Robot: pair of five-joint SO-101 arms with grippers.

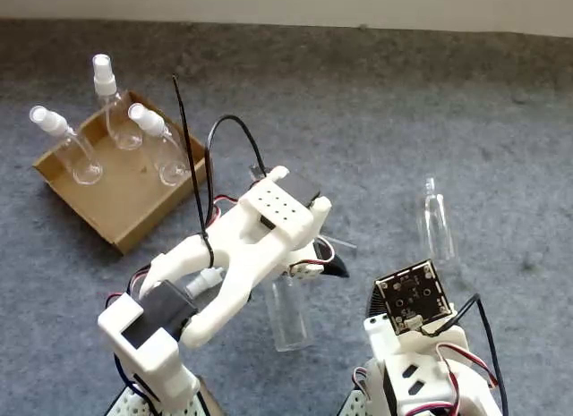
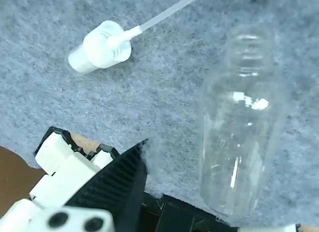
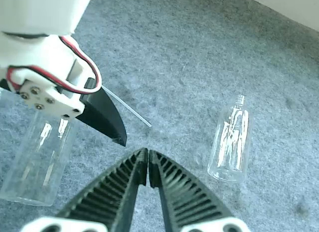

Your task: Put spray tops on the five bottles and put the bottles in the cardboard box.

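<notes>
A capless clear bottle [image 2: 243,124] lies on the grey cloth under my left gripper [image 1: 309,266], which is open, its black finger [image 2: 124,177] beside the bottle. A loose white spray top [image 2: 99,46] lies close by, its thin tube [image 1: 340,244] pointing away. A second capless bottle [image 3: 230,142] lies farther right [image 1: 436,221]. My right gripper [image 3: 148,164] is shut on nothing, well above the cloth between the two bottles. The cardboard box [image 1: 107,215] at the far left holds three bottles with spray tops [image 1: 148,121].
The left arm [image 1: 242,255] stretches across the middle of the table, over the first bottle [image 1: 286,313]. The right arm [image 1: 421,362] stands at the near right edge. Grey cloth [image 1: 385,121] covers the table out to the far wall.
</notes>
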